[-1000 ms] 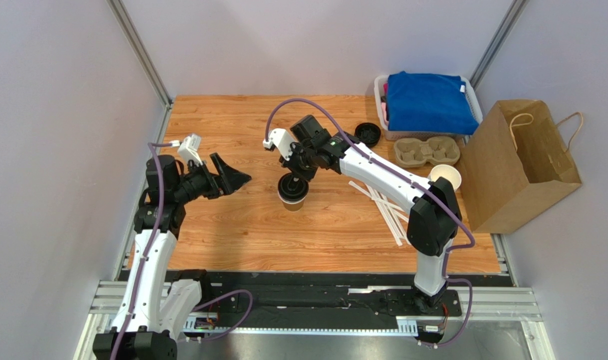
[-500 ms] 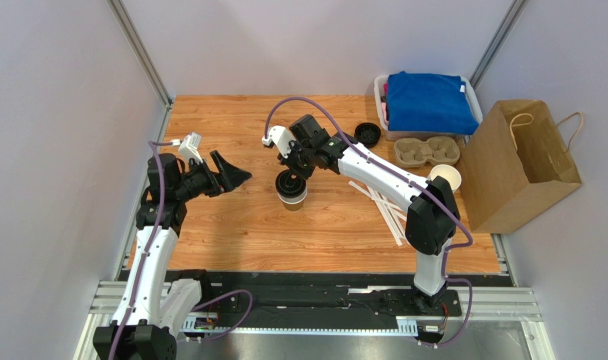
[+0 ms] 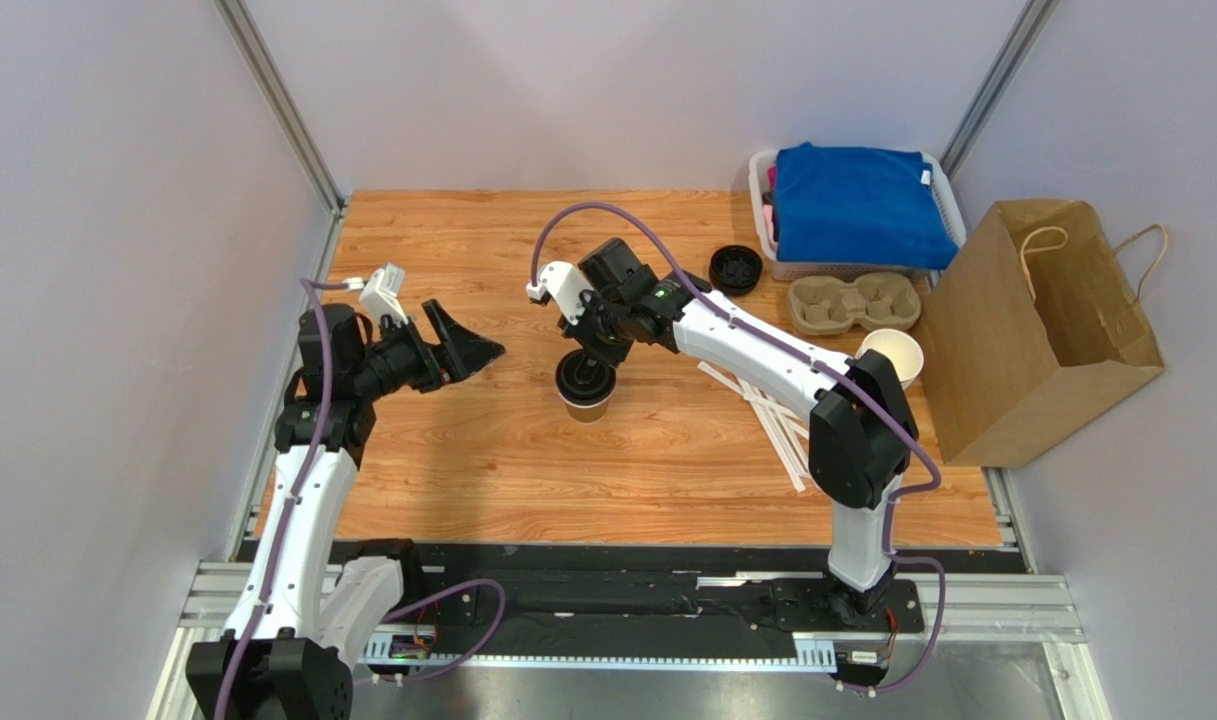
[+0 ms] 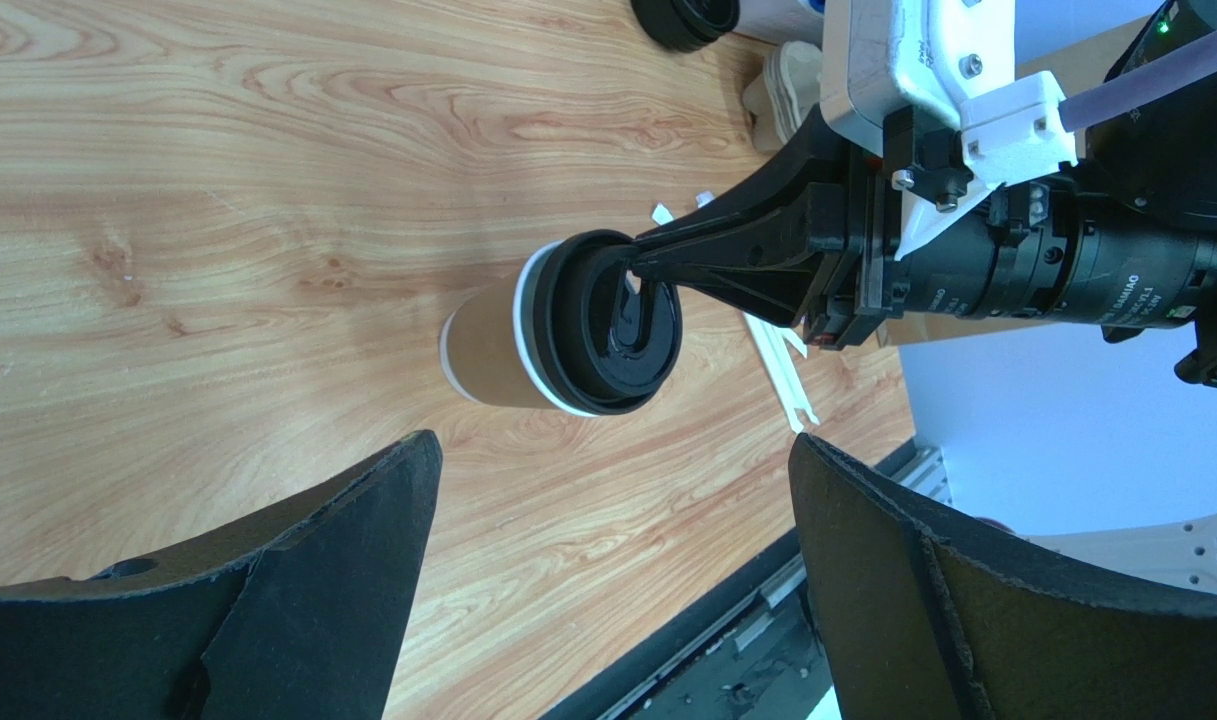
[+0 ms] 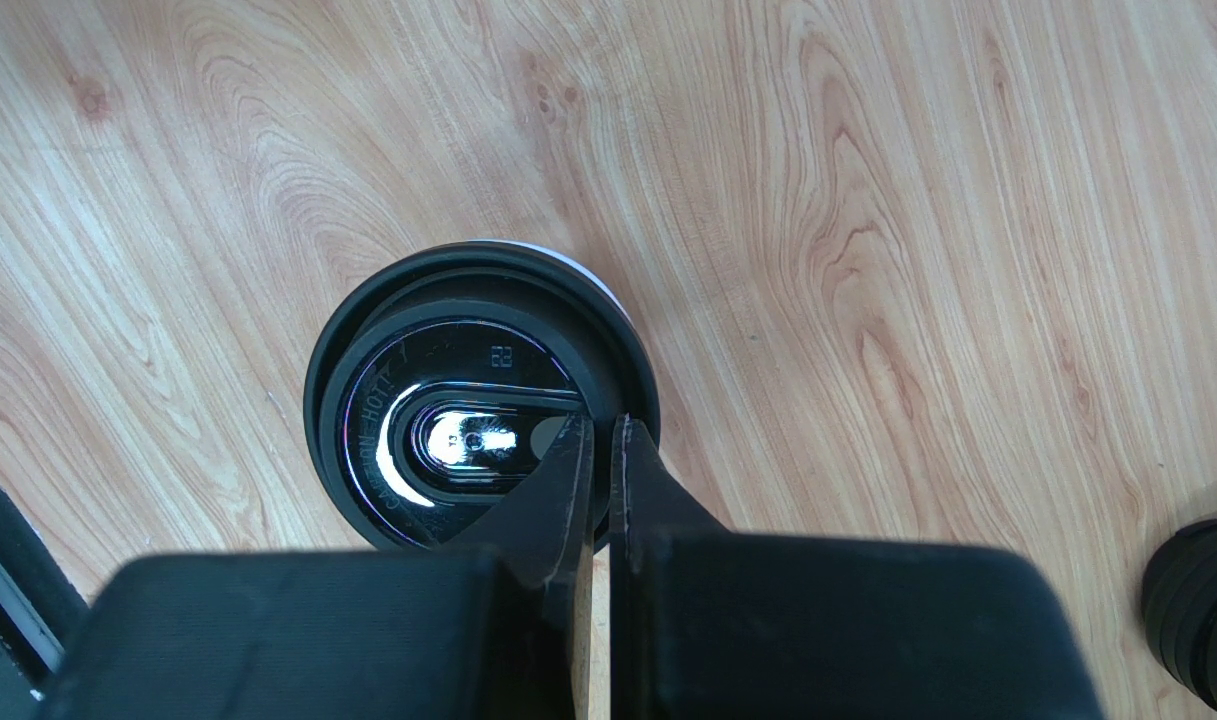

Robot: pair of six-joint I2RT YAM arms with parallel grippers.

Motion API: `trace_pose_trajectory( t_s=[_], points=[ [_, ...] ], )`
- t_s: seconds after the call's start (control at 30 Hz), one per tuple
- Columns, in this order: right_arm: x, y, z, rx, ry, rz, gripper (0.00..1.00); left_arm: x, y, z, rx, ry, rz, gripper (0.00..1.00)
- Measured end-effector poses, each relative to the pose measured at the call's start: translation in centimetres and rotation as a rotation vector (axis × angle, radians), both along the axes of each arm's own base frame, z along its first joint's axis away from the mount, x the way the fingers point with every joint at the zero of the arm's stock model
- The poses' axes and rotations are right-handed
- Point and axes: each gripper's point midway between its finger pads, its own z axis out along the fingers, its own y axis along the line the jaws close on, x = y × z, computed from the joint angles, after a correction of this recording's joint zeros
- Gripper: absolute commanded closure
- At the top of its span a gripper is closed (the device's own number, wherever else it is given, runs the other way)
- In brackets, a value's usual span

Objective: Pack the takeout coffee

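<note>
The takeout coffee [image 3: 586, 387], a brown paper cup with a black lid, stands upright on the wooden table's middle. It also shows in the left wrist view [image 4: 527, 348], and its lid shows in the right wrist view [image 5: 464, 393]. My right gripper [image 3: 587, 357] is shut, its fingertips [image 5: 577, 450] together and resting on top of the lid near its edge. The jaws do not grasp anything. My left gripper [image 3: 472, 339] is open and empty, held left of the cup and pointing at it, its jaws wide apart [image 4: 611, 450].
A brown paper bag [image 3: 1035, 330] stands at the right edge. Beside it are a cardboard cup carrier [image 3: 855, 303], a stack of unlidded cups [image 3: 891, 356], a loose black lid [image 3: 737, 267], a bin with a blue cloth [image 3: 855, 203] and white straws [image 3: 772, 413].
My right wrist has lowered slightly above the cup. The cup has stayed in place. The left arm has barely moved.
</note>
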Motion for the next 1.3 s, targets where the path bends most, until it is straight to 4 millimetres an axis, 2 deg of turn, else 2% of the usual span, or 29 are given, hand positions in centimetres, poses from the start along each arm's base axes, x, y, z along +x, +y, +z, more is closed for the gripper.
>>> trace_pose_trajectory(
  t_s=[0.27,0.37,0.4,0.5,0.73,0.9,1.03,1.07,1.13,1.23,1.3],
  points=[
    [0.0,0.1,-1.0,-0.008,0.011,-0.003,0.91,0.2,0.0,-0.3,0.000,0.013,-0.002,0.06],
    [0.1,0.1,-1.1,-0.007,0.012,-0.006,0.84,0.3,0.0,-0.4,0.000,0.016,-0.005,0.06],
    [0.1,0.1,-1.0,-0.005,0.010,-0.006,0.77,0.3,0.0,-0.4,0.000,0.017,-0.005,0.06],
    [0.2,0.2,-1.0,-0.004,0.010,-0.008,0.66,0.3,-0.1,-0.4,-0.001,0.018,-0.008,0.06],
    [0.1,0.2,-1.0,-0.001,0.015,-0.011,0.62,0.2,-0.2,-0.4,-0.003,0.016,-0.017,0.05],
    [0.0,0.1,-0.9,-0.005,0.021,-0.014,0.48,0.1,-0.2,-0.4,-0.003,0.016,-0.024,0.06],
    [0.3,0.0,0.8,0.011,0.017,-0.027,0.37,0.0,-0.4,-0.4,-0.003,0.012,-0.048,0.10],
    [0.4,0.0,1.5,0.022,0.018,-0.031,0.34,0.0,-0.6,-0.4,-0.005,0.010,-0.060,0.14],
    [0.6,-0.2,3.3,0.062,0.025,-0.043,0.33,0.0,-1.0,0.0,-0.021,-0.003,-0.093,0.22],
    [0.7,-1.4,6.2,0.153,0.057,-0.076,0.35,0.3,-1.7,0.5,-0.062,-0.019,-0.142,0.42],
    [0.4,-2.2,8.0,0.227,0.104,-0.095,0.41,0.6,-2.3,0.6,-0.087,-0.021,-0.170,0.47]
  ],
)
